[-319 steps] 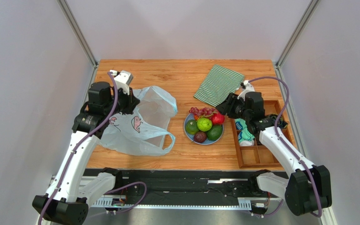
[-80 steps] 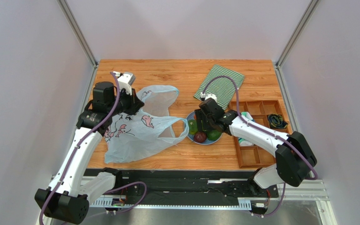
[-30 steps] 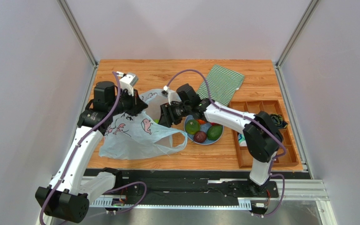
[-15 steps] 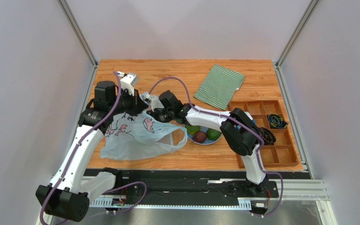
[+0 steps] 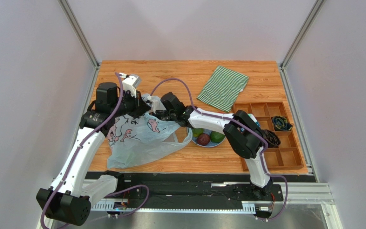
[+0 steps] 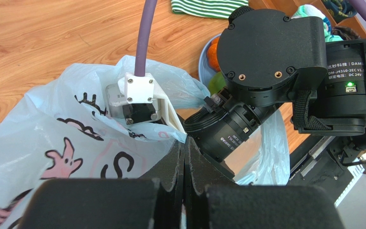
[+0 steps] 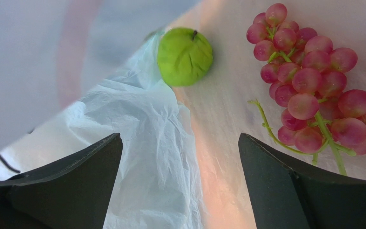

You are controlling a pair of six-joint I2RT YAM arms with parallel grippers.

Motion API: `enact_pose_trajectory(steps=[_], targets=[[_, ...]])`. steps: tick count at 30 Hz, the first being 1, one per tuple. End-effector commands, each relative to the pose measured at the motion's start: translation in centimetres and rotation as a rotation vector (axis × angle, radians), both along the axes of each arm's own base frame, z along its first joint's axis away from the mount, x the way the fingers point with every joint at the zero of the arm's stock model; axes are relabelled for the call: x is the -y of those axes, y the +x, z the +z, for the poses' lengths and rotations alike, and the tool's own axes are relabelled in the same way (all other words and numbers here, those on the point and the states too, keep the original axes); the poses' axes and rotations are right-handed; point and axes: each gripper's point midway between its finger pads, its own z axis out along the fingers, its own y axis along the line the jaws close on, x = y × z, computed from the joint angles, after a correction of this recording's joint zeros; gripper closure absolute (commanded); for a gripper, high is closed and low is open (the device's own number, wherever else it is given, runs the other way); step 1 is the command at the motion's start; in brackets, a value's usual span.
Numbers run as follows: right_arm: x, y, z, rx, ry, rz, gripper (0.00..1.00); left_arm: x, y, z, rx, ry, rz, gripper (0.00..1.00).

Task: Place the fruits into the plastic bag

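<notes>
My left gripper point(image 5: 141, 109) point(image 6: 185, 149) is shut on the rim of the plastic bag point(image 5: 142, 138) point(image 6: 51, 138) and holds its mouth up. My right gripper point(image 5: 156, 113) point(image 7: 180, 138) reaches into the bag's mouth, open and empty. In the right wrist view the bright green ball point(image 7: 185, 55) and the red-purple grapes point(image 7: 309, 90) lie loose on the bag's floor ahead of the jaws. On the blue plate point(image 5: 209, 145) sit two dark green fruits point(image 5: 217, 137) and the dark purple one point(image 5: 203, 139). The orange one point(image 6: 212, 55) shows in the left wrist view. The red apple is hidden.
A green striped cloth point(image 5: 223, 88) lies at the back right. A wooden compartment tray point(image 5: 285, 152) with small items stands at the right edge. My right forearm point(image 5: 209, 119) stretches over the plate towards the bag.
Over the last second my right gripper moved left from the bag's mouth into the bag. The bag's lower part has spread. My left gripper kept its hold.
</notes>
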Motion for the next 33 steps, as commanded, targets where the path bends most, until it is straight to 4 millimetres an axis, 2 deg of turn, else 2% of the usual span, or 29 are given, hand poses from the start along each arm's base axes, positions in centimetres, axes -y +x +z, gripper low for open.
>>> enact_pose_trajectory(steps=[1,3,4,7,8,10,11,13,14,15,16,18,21,22,24,25,31,33], targets=[[-0.5,0.5,3.9,0.095,0.087,-0.008,0.06,0.0,0.5,1.6,0.057,-0.009,-0.002,1.0],[0.0,0.7,3.8,0.101,0.076,-0.031,0.06,-0.1,0.5,1.7,0.062,-0.006,0.002,1.0],[0.3,1.1,4.5,0.12,0.081,-0.052,0.07,-0.2,0.5,1.8,0.064,-0.004,0.007,1.0],[1.6,2.3,4.9,0.136,0.073,-0.111,0.08,-0.3,0.6,1.8,0.069,0.001,0.015,1.0],[2.0,2.6,5.8,0.151,0.08,-0.133,0.08,-0.3,0.5,1.8,0.069,0.001,0.015,1.0],[3.3,3.9,5.9,0.172,0.064,-0.195,0.09,-0.4,0.5,1.8,0.07,0.002,0.016,1.0],[4.0,4.2,7.3,0.209,0.077,-0.221,0.1,-0.3,0.5,1.8,0.07,0.0,0.013,1.0],[5.3,4.7,7.3,0.252,0.029,-0.28,0.1,-0.4,0.6,1.7,0.068,0.004,0.019,1.0],[6.2,4.7,7.0,0.277,0.003,-0.294,0.1,-0.4,0.6,1.7,0.068,0.005,0.021,1.0],[6.9,4.7,8.4,0.309,0.01,-0.317,0.1,-0.5,0.6,1.8,0.07,0.005,0.023,1.0],[7.6,5.4,8.5,0.339,-0.016,-0.365,0.09,-0.5,0.6,1.7,0.068,0.008,0.027,1.0],[9.2,5.4,8.9,0.366,-0.054,-0.4,0.09,-0.6,0.6,1.8,0.071,0.008,0.03,1.0],[11.5,6.3,8.4,0.39,-0.116,-0.47,0.09,-0.7,0.6,1.8,0.073,0.01,0.036,1.0],[12.3,6.5,9.2,0.41,-0.117,-0.503,0.09,-0.7,0.6,1.8,0.073,0.012,0.037,1.0],[14.0,6.9,8.8,0.417,-0.159,-0.544,0.09,-0.7,0.7,1.8,0.073,0.012,0.04,1.0],[14.9,7.3,9.4,0.451,-0.172,-0.576,0.09,-0.7,0.7,1.7,0.069,0.013,0.04,1.0],[19.9,8.9,9.1,0.502,-0.305,-0.702,0.09,-0.8,0.7,1.7,0.072,0.014,0.042,1.0],[22.2,9.8,9.0,0.519,-0.36,-0.768,0.09,-0.8,0.7,1.6,0.069,0.016,0.044,1.0]])
